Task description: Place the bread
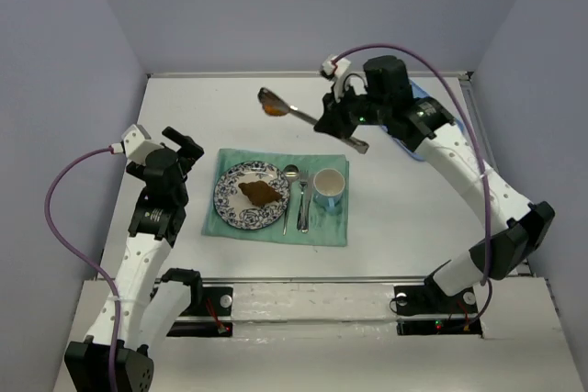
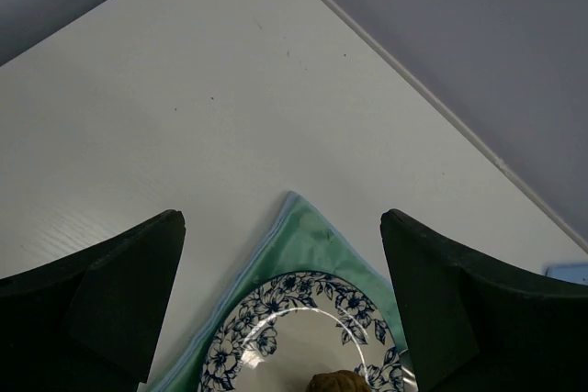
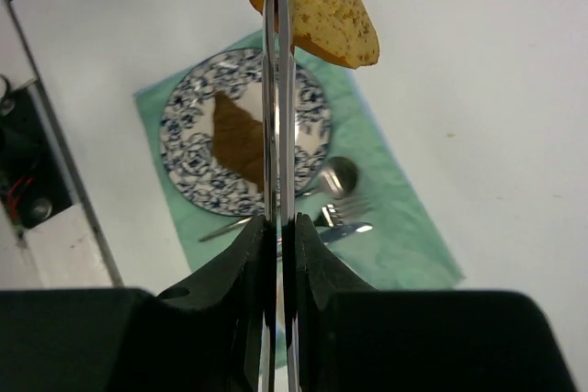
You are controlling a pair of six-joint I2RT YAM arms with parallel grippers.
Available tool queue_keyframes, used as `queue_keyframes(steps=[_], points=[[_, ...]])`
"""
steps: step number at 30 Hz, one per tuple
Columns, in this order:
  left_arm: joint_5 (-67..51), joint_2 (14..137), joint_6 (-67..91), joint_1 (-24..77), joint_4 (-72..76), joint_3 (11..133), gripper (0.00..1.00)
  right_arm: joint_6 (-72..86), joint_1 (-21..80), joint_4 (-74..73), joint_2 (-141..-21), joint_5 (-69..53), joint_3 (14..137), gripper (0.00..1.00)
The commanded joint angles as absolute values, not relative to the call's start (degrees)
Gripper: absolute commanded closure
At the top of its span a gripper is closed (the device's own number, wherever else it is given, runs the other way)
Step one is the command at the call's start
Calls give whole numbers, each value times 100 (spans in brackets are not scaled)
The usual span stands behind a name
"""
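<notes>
My right gripper [image 1: 338, 123] is shut on metal tongs [image 1: 303, 115] held above the table behind the placemat. The tongs pinch a golden slice of bread [image 1: 272, 106] at their far tip; in the right wrist view the bread [image 3: 333, 12] hangs beyond the plate's far side, with the gripper [image 3: 278, 236] clamped on the tongs [image 3: 278, 89]. A blue floral plate [image 1: 230, 204] holds a brown pastry [image 1: 259, 193]. My left gripper [image 1: 186, 150] is open and empty, left of the plate; in its view [image 2: 282, 219] the plate rim [image 2: 276, 300] lies between the fingers.
A green placemat [image 1: 276, 231] lies under the plate. A spoon [image 1: 290, 173], a fork [image 1: 304, 201] and a blue-and-white cup [image 1: 329, 188] sit on it right of the plate. A blue object [image 1: 415, 103] lies behind my right arm at the back right.
</notes>
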State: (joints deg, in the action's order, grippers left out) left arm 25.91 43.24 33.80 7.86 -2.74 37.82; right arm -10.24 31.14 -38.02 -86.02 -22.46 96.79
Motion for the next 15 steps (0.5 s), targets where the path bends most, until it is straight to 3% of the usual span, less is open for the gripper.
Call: queue_keyframes(steps=[1,8,15], points=[[2496,4175,3436,782,-88,3753,1,-265,3988,-2909,-9087,-3409,9448,88],[2470,3894,3551,773,-44,3647,1,641,4955,-2787,-9826,-4306,9203,82],[2470,3779,3586,773,-35,3621,1,1309,5229,-2391,-10423,-3983,8815,72]])
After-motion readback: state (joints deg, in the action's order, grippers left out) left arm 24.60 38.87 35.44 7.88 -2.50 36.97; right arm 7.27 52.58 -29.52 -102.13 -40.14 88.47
